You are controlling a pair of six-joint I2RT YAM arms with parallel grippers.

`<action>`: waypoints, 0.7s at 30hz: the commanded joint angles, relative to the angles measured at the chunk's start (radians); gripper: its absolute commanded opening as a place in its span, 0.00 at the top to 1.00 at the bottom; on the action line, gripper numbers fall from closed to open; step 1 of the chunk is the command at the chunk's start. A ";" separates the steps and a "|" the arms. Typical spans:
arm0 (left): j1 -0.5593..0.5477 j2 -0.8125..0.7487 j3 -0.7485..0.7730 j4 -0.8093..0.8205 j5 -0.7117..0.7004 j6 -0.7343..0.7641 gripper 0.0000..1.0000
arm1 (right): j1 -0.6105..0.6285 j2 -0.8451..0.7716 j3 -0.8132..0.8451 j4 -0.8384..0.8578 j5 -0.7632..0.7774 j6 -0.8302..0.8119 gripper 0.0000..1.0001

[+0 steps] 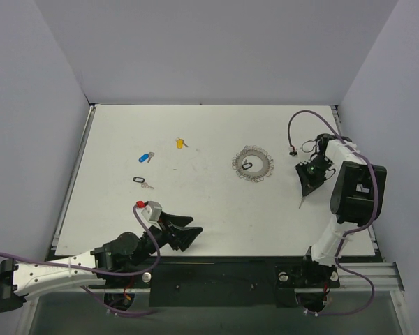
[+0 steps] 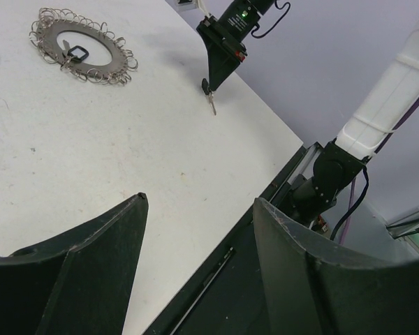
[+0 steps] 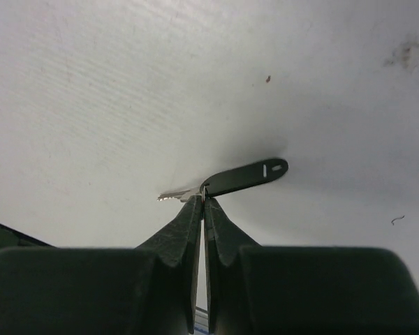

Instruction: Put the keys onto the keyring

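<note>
The keyring [image 1: 253,165] lies right of the table's centre, a lacy silver ring with a black-capped key [image 1: 246,167] inside it. The left wrist view shows this keyring [image 2: 82,45] and key [image 2: 75,51] too. Right of the ring, my right gripper [image 3: 203,197] is shut on another black-capped key [image 3: 248,176], pinched where cap meets blade, close over the table. Loose keys lie at the left: blue [image 1: 146,157], yellow [image 1: 181,143] and black [image 1: 141,181]. My left gripper [image 2: 200,199] stands open and holds nothing at the near edge [image 1: 188,234], clear of every key.
A black rail [image 2: 216,272] runs along the table's near edge under my left fingers. Grey walls close in the table on the left, back and right. A purple cable [image 1: 304,115] loops above my right arm.
</note>
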 commanded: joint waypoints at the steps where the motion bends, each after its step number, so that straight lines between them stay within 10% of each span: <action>1: 0.003 -0.008 -0.015 0.031 -0.016 0.014 0.28 | 0.037 0.044 0.056 0.013 0.048 0.083 1.00; 21: 0.003 0.032 -0.014 0.066 0.003 -0.016 0.28 | 0.121 0.110 0.118 0.065 0.111 0.146 1.00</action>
